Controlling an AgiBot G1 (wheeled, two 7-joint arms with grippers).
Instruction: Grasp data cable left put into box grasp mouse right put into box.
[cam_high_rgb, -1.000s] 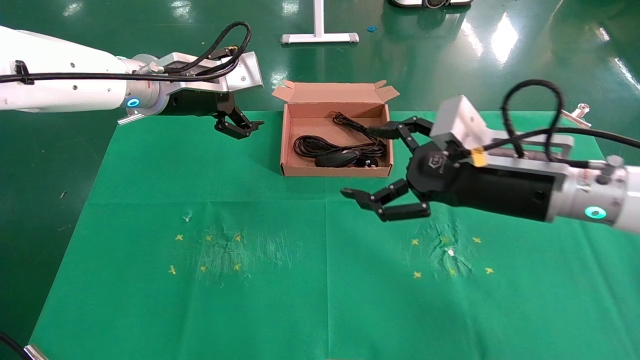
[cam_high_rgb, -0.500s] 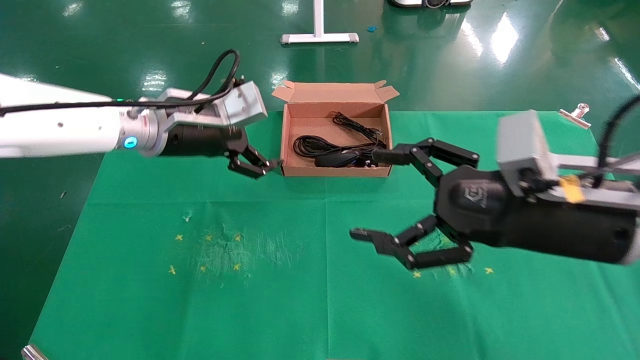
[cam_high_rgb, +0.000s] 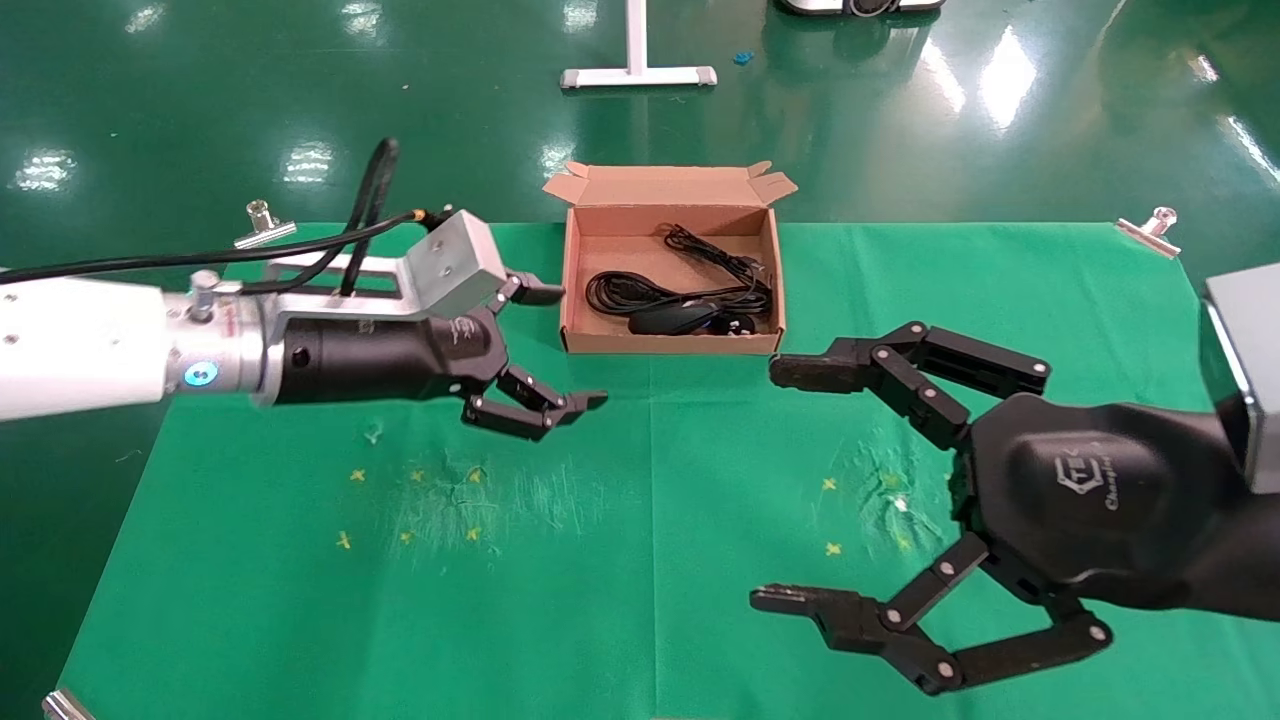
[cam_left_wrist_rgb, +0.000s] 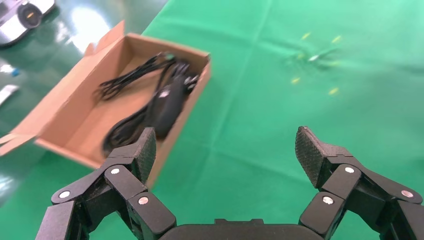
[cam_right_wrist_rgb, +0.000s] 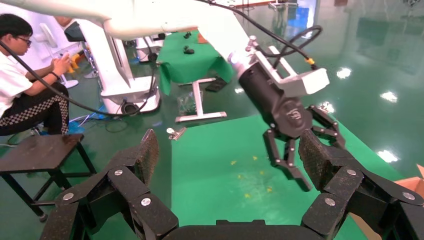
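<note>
1. The data cable (cam_high_rgb: 640, 291) is seen coiled inside the box (cam_high_rgb: 572, 262), with the mouse (cam_high_rgb: 668, 319) lying just beside it against the near wall, its thin cord trailing toward the far right corner. Both task things are judged to be already placed; no grasping step appears to be left.

2. The left gripper (cam_high_rgb: 565, 345) is held over the green cloth (cam_high_rgb: 640, 560), near the box's left wall and short of its near corner. Its jaws are spread wide and nothing is held between them; the left wrist view shows the same, with the box and its contents to one side.

3. The box's low walls and the small flaps along its far edge are the only raised edges nearby. The left wall is the one closest to the left gripper, so any sideways move there would be judged to risk a nudge.

4. The right gripper (cam_high_rgb: 775, 485) is held high over the cloth, near the head camera and well apart from the box. Its jaws are spread wide and empty.

5. Open cloth is seen between and in front of both grippers. What remains is judged to be parking, which calls for drawing the left arm outward and up, away from the box; the right arm is already about where it parks.
</note>
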